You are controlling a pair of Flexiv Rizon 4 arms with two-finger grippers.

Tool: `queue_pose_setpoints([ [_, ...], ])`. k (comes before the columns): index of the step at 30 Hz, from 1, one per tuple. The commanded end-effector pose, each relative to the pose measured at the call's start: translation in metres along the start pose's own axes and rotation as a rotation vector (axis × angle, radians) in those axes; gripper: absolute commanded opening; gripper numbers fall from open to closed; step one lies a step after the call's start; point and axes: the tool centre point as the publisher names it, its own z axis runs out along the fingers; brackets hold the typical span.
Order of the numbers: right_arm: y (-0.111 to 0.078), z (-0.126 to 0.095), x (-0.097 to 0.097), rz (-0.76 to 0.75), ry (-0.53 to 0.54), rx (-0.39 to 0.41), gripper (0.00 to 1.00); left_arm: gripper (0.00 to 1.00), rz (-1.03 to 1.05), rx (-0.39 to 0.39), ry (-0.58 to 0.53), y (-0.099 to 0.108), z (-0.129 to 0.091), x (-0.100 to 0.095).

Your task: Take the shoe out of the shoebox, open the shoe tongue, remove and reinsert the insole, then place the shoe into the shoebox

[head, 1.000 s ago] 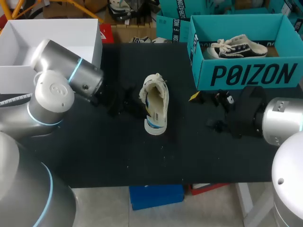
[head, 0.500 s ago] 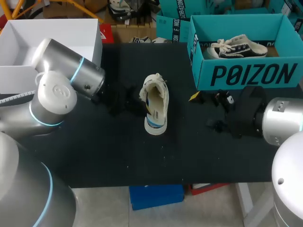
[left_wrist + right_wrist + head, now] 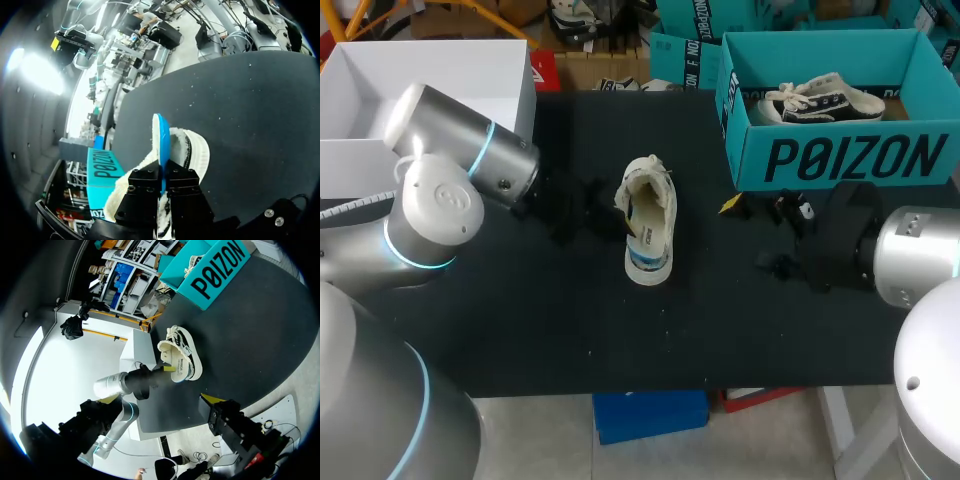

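Observation:
A white shoe [image 3: 651,232] stands on its sole mid-table, opening facing up. My left gripper [image 3: 618,226] is at that opening, shut on the thin blue insole [image 3: 160,142]. In the left wrist view the insole stands on edge between the black fingers [image 3: 145,187], its far end still against the white shoe [image 3: 195,150]. My right gripper [image 3: 752,236] hangs open to the shoe's right, in front of the teal shoebox [image 3: 840,155], with nothing between its fingers. In the right wrist view the shoe [image 3: 181,359] shows with the left gripper [image 3: 166,369] at it.
The teal shoebox at the back right holds a second, black-and-white shoe [image 3: 820,100]. A white open box [image 3: 430,75] stands at the back left behind my left arm. Bare black table [image 3: 570,330] stretches in front of the shoe.
My left arm has shifted slightly toward the shoe with the insole still gripped. The shoe and the right arm have stayed put.

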Motion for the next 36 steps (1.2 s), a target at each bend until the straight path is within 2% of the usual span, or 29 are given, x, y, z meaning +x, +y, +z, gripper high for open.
queue_pose_setpoints([
  [1, 0.001, -0.004, -0.007, 0.013, 0.015, 0.074, 1.0, 0.0, -0.003, -0.02, 0.002, 0.004, 0.003, 0.001],
  [10, 0.001, -0.004, -0.007, 0.013, 0.015, 0.074, 1.0, 0.0, -0.017, -0.044, 0.004, 0.009, 0.004, 0.003],
  [11, 0.001, -0.004, -0.007, 0.013, 0.015, 0.074, 1.0, 0.3, -0.019, -0.043, 0.001, 0.009, 0.004, 0.003],
  [12, 0.001, -0.004, -0.007, 0.013, 0.015, 0.074, 1.0, 0.44, -0.023, -0.038, -0.004, 0.008, 0.004, 0.003],
  [13, 0.001, -0.004, -0.007, 0.013, 0.015, 0.074, 1.0, 0.5, -0.024, -0.037, -0.008, 0.008, 0.004, 0.002],
  [15, 0.001, -0.004, -0.007, 0.013, 0.015, 0.074, 1.0, 1.0, -0.029, -0.03, -0.026, 0.005, 0.003, 0.0],
  [23, 0.001, -0.004, -0.007, 0.013, 0.015, 0.074, 1.0, 1.0, -0.045, 0.015, -0.077, -0.008, -0.003, -0.009],
  [28, 0.001, -0.004, -0.007, 0.013, 0.015, 0.074, 1.0, 1.0, -0.045, 0.037, -0.073, -0.016, -0.002, -0.009],
  [33, 0.001, -0.004, -0.007, 0.013, 0.015, 0.074, 1.0, 0.49, -0.042, 0.045, -0.067, -0.019, -0.002, -0.009],
  [35, 0.001, -0.004, -0.007, 0.013, 0.015, 0.074, 1.0, 0.37, -0.041, 0.048, -0.064, -0.02, -0.002, -0.009],
  [36, 0.001, -0.004, -0.007, 0.013, 0.015, 0.074, 1.0, 0.27, -0.04, 0.05, -0.062, -0.02, -0.002, -0.009],
])
